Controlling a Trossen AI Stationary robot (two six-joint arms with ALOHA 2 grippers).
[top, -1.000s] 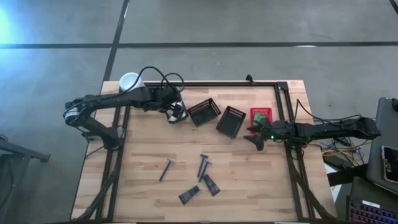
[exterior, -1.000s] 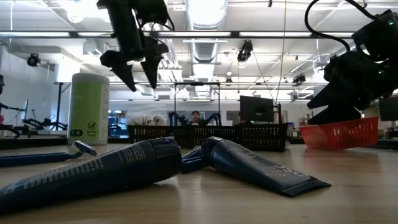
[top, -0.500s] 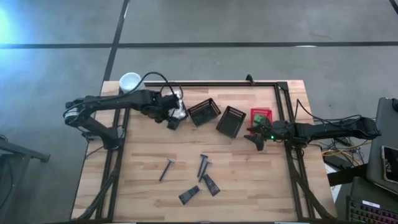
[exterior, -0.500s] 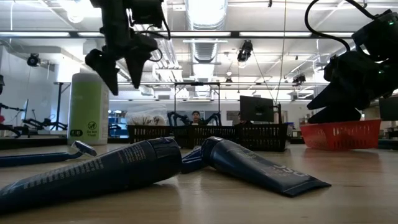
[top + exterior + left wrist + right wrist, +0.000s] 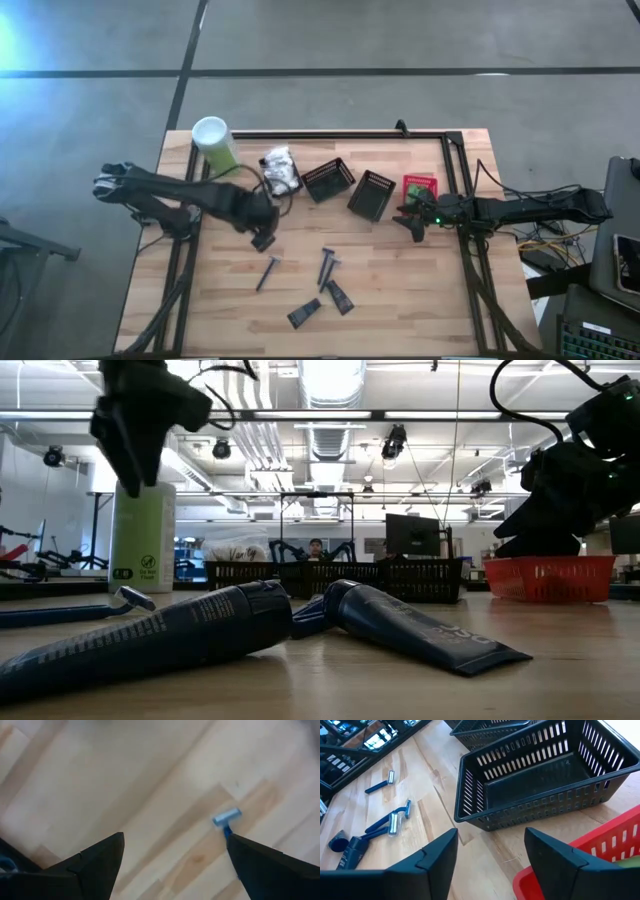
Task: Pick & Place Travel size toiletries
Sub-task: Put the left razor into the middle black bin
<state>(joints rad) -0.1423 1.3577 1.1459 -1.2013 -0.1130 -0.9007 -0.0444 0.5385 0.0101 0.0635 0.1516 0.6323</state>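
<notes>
Left gripper [image 5: 262, 240] swung from white packets [image 5: 279, 171] toward table centre, jaws wide, empty; razor [image 5: 226, 817] ahead, at its 5 o'clock. Looks like next pick. Right gripper [image 5: 410, 224] parked by red basket [image 5: 419, 186], jaws narrowing, nothing held.

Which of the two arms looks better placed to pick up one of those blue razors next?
Probably the left: its open gripper hangs just above the lone razor, while the right gripper sits by the red basket.
</notes>
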